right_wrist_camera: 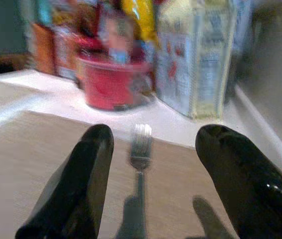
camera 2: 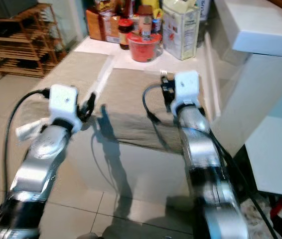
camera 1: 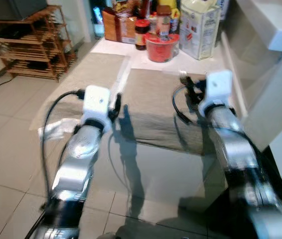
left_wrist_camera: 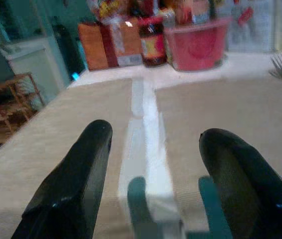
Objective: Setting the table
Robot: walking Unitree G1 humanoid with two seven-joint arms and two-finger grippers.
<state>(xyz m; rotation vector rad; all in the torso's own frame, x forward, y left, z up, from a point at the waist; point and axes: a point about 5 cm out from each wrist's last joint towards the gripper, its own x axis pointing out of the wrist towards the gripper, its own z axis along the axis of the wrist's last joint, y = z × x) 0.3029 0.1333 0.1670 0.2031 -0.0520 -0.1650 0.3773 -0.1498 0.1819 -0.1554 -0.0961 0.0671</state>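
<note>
Two beige placemats lie side by side on the table, the left mat (camera 1: pixel 93 69) and the right mat (camera 1: pixel 156 99), with a white strip of table (left_wrist_camera: pixel 143 124) between them. A silver fork (right_wrist_camera: pixel 141 144) rests at the far edge of the right mat, tines pointing away. My right gripper (camera 1: pixel 193 90) hovers open low over that mat, just short of the fork, which lies ahead in line with the gap between its fingers. My left gripper (camera 1: pixel 116 107) is open too, over the seam between the mats, holding nothing.
A red tub (camera 1: pixel 162 47), a tall carton (camera 1: pixel 199 29), jars and boxes crowd the table's far end. A white counter (camera 1: pixel 280 25) rises close on the right. A wooden rack (camera 1: pixel 31 45) stands on the tiled floor at the left.
</note>
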